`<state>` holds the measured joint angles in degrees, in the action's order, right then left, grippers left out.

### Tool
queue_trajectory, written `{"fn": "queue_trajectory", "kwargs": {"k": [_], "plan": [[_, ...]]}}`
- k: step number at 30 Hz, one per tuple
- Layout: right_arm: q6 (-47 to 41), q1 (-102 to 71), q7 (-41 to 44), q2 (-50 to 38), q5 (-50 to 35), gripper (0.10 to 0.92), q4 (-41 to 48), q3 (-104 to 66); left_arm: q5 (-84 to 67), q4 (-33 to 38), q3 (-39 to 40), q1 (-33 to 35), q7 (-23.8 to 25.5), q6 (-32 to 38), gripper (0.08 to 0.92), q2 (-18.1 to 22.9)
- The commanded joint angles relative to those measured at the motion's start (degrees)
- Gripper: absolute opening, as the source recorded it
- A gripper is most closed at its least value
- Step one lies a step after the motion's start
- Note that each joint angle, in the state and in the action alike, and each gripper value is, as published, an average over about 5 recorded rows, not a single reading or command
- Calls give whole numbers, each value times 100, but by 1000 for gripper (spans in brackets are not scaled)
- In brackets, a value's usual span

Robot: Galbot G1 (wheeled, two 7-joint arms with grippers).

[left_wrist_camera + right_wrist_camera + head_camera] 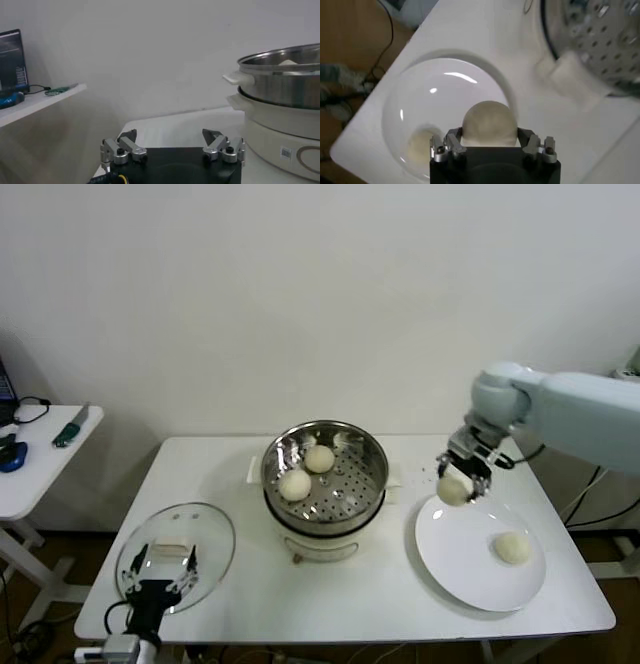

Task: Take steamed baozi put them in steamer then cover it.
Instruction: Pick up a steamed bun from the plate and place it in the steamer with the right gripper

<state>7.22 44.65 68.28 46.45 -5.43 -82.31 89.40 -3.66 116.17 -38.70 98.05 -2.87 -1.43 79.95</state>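
Observation:
The steel steamer (325,469) stands mid-table on its white pot base and holds two baozi (319,458) (295,484). My right gripper (458,483) is shut on a third baozi (453,490), held in the air above the white plate's inner edge, right of the steamer; it shows in the right wrist view (489,124). A fourth baozi (513,548) lies on the plate (470,569), also seen in the right wrist view (419,145). The glass cover (200,536) lies flat at the front left. My left gripper (165,576) hovers open over it, empty (170,137).
A small white side table (40,469) with a green tool and a blue object stands at the left. The steamer's side and pot base (280,95) rise close beside the left gripper. The table's front edge runs just below the cover and plate.

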Motion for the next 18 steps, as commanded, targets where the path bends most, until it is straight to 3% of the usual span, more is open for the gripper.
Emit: {"fn": "queue_trajectory", "kwargs": {"k": [1, 10, 18], "plan": [[1571, 853, 130, 1501, 880, 721, -59, -319, -26, -2, -8, 0, 26, 12, 823, -24], [1920, -92, 169, 2833, 1514, 721, 609, -1018, -103, -82, 26, -14, 43, 6, 823, -78], [1807, -989, 275, 3452, 1779, 721, 1045, -1204, -167, -99, 14, -23, 92, -54, 823, -134]]}}
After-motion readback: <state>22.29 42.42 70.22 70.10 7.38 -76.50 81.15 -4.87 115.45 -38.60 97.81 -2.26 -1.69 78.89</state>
